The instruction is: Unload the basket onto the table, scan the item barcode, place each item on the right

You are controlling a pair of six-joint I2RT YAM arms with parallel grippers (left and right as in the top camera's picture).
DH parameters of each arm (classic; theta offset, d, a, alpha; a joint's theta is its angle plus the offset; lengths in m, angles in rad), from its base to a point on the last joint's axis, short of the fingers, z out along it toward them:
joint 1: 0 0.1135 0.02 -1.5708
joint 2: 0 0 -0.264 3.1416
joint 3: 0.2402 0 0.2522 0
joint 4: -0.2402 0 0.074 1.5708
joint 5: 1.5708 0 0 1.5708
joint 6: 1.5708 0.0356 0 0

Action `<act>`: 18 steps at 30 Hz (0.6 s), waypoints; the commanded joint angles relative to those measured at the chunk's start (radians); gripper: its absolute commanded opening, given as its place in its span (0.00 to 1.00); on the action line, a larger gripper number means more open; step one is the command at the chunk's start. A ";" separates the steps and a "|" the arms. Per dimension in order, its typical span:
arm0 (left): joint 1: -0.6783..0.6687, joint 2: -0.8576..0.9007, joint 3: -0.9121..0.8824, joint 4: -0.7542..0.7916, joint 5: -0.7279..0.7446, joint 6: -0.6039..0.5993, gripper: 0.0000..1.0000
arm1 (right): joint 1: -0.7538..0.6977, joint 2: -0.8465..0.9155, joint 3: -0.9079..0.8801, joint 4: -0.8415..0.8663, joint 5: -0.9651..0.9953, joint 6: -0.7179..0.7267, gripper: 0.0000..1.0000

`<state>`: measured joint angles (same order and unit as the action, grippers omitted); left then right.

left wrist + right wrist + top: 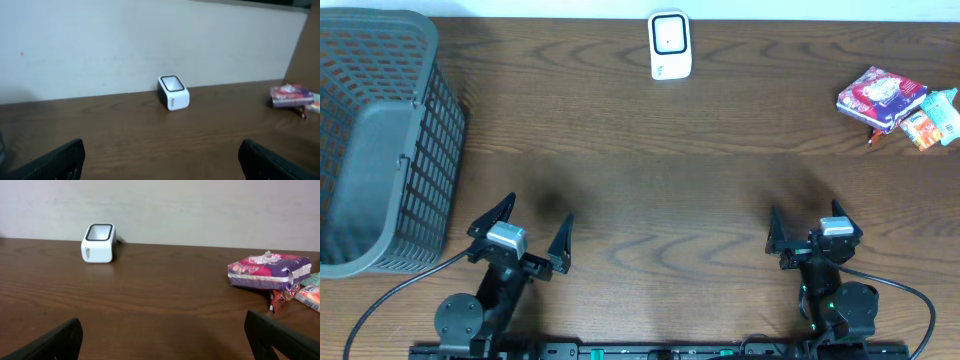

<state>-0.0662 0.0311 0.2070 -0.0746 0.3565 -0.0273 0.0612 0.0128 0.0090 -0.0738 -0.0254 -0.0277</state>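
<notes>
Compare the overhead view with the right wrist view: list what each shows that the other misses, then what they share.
Only overhead: the grey basket at the table's left end, and the left gripper, open and empty.
Only right wrist: the upright side faces of the scanner and of the snack packets, which overhead sees from above.
Both: the scanner and the snack packets themselves, the wooden table, and the right gripper, open and empty.
</notes>
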 commanded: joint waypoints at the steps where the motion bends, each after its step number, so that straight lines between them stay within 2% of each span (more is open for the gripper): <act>1: 0.005 -0.029 -0.040 0.043 -0.031 -0.039 0.98 | 0.003 -0.007 -0.003 -0.003 0.005 -0.011 0.99; 6: 0.005 -0.029 -0.096 0.126 -0.087 -0.112 0.98 | 0.003 -0.007 -0.003 -0.003 0.005 -0.011 0.99; 18: 0.005 -0.030 -0.203 0.307 -0.135 -0.117 0.98 | 0.003 -0.007 -0.003 -0.003 0.005 -0.011 0.99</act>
<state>-0.0662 0.0109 0.0246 0.2173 0.2478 -0.1349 0.0612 0.0128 0.0090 -0.0738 -0.0254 -0.0280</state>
